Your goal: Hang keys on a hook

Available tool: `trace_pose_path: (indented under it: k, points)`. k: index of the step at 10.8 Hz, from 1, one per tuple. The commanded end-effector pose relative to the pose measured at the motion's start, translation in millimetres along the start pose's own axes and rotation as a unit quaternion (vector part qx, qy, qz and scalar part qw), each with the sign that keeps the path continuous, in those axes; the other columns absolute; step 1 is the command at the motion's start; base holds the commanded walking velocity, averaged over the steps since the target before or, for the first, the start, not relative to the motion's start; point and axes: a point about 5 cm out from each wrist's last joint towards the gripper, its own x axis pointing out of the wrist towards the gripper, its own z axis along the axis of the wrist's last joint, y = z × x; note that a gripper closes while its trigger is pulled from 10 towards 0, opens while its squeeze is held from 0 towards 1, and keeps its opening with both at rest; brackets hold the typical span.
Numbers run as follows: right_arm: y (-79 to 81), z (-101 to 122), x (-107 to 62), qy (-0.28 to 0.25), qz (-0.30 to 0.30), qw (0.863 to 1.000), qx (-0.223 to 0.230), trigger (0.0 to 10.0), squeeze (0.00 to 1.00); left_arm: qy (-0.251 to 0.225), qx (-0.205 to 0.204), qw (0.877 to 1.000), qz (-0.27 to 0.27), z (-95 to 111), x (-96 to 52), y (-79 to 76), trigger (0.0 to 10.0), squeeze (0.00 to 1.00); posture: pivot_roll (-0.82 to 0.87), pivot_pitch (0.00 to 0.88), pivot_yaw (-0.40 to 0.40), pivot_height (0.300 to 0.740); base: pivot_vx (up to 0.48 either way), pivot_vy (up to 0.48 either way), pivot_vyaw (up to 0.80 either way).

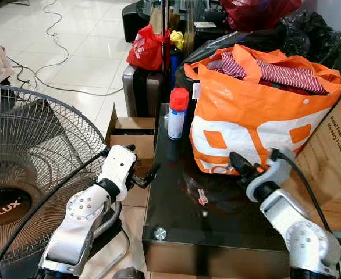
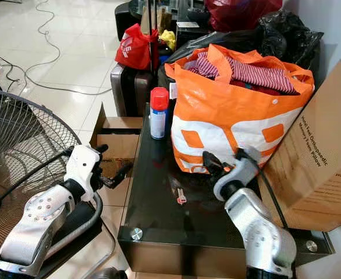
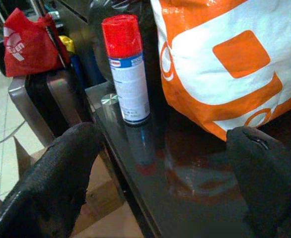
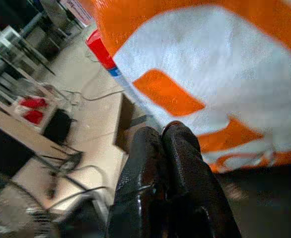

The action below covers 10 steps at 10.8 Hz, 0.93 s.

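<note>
Dark and shiny, the glass table [image 1: 176, 232] sits low in front of the robot, with pale floor tiles and a round fan [image 1: 25, 168] off to the left. Nearest to us, the left gripper [image 1: 146, 177] hangs by the table's left edge with its two fingers spread wide and nothing between them. The right gripper [image 1: 240, 163] is over the table, just in front of the orange bag [image 1: 246, 122], with its fingers pressed tight together and nothing in them. The keys [image 1: 202, 197] lie flat on the glass between the two grippers, a little nearer the right one, and nobody is touching them. I think a few things could go wrong. The keys look small and flat, so fingers might slide on the slick glass and push the keys away. The right gripper must open before it can grab anything. It is also very near the bag, so it might bump or snag it. I cannot see a hook anywhere, so finding one may be hard too. Farther back stands a spray can with a red cap [image 1: 177, 113]. The orange bag is stuffed with striped red clothes [image 1: 287, 75]. A brown cardboard box [image 1: 333, 157] leans on the right; I cannot see inside. Behind, a red bag [image 1: 147, 49] sits on a suitcase.
</note>
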Motion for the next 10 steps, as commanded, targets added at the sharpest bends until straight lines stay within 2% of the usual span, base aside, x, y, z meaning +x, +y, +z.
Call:
trace_pose_path:
  k: [1, 3, 5, 10]
  points:
    - [2.3, 9.1, -3.3, -0.025, -0.013, 0.999, -0.028, 10.0, 0.0, -0.01, 0.009, 1.0, 0.005, 5.8, 0.4, -0.2, 10.0, 0.62, 0.02, 0.0, -0.022, 0.74, 0.0, 0.0, 0.0]
    - [5.4, 14.8, -4.5, -0.037, -0.021, 0.998, -0.047, 10.0, 0.0, -0.01, 0.009, 1.0, 0.007, 6.7, 1.5, 0.6, 10.0, 0.62, 0.01, 0.0, -0.02, 0.74, 0.0, 0.0, 0.0]
    - [4.7, 18.5, -4.5, -0.05, -0.027, 0.998, -0.04, 10.0, 0.0, -0.01, 0.007, 1.0, 0.009, 7.2, 3.1, 0.6, 10.0, 0.61, 0.01, 0.0, -0.021, 0.74, 0.0, 0.0, 0.0]
    - [4.6, 17.8, -0.3, -0.044, -0.032, 0.998, -0.039, 10.0, 0.0, -0.009, 0.007, 1.0, 0.012, 7.2, 4.3, 1.2, 10.0, 0.61, 0.01, 0.0, -0.026, 0.74, -0.243, 0.0, 0.0]
